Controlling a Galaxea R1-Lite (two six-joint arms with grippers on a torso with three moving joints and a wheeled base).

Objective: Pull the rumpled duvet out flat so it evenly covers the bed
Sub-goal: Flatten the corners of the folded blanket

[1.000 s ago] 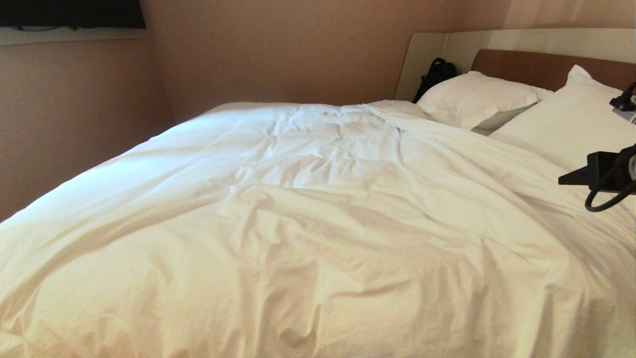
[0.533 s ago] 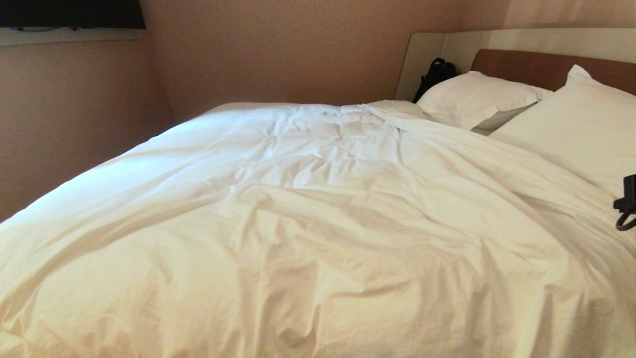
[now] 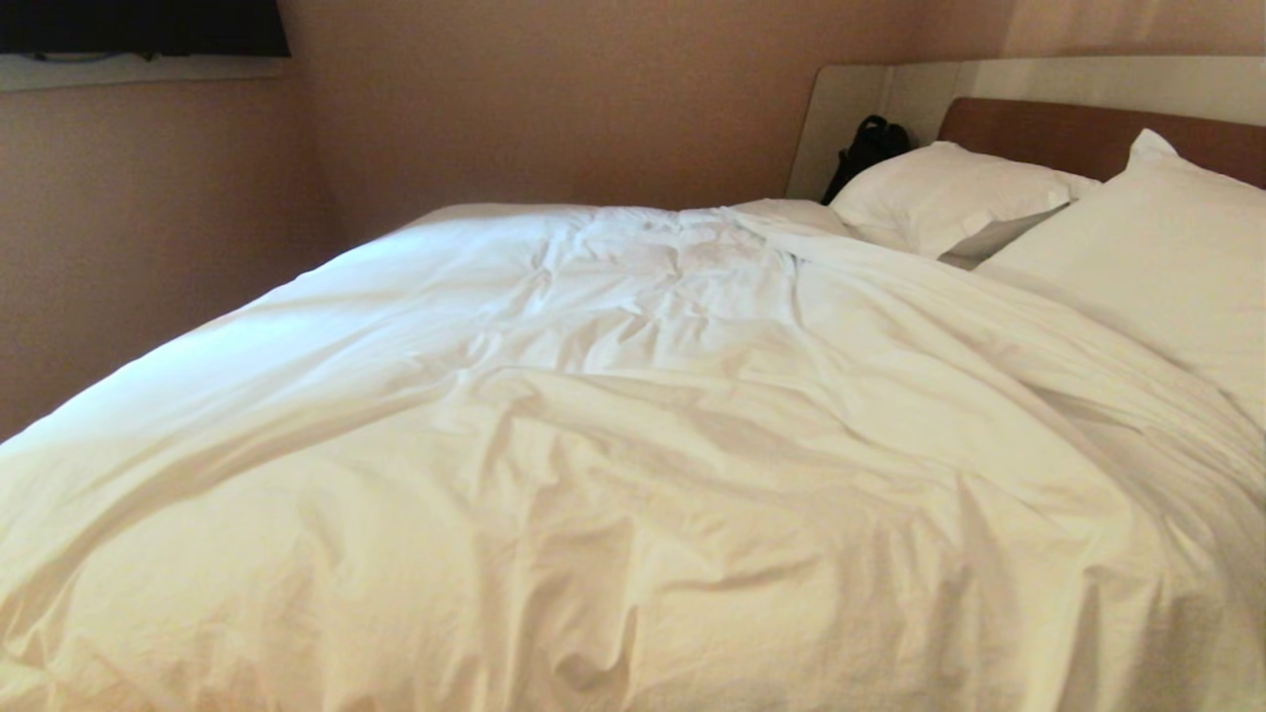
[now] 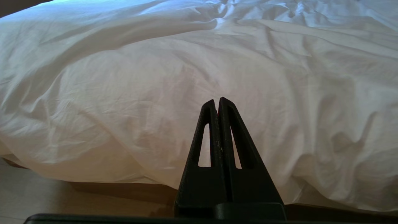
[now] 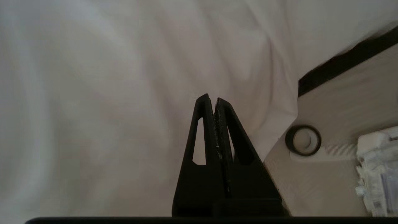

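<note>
The duvet (image 3: 613,445) lies mostly flat on the bed (image 3: 1068,133). Both grippers (left gripper (image 4: 216,100), right gripper (image 5: 210,98)) have fingers together, holding nothing; grab an edge, pull gently.

You have one puffy white duvet (image 3: 613,445), softly creased, spread across nearly the whole bed (image 3: 1088,133) from near edge to far side, its upper edge short of two white pillows against the brown headboard at far right.
</note>
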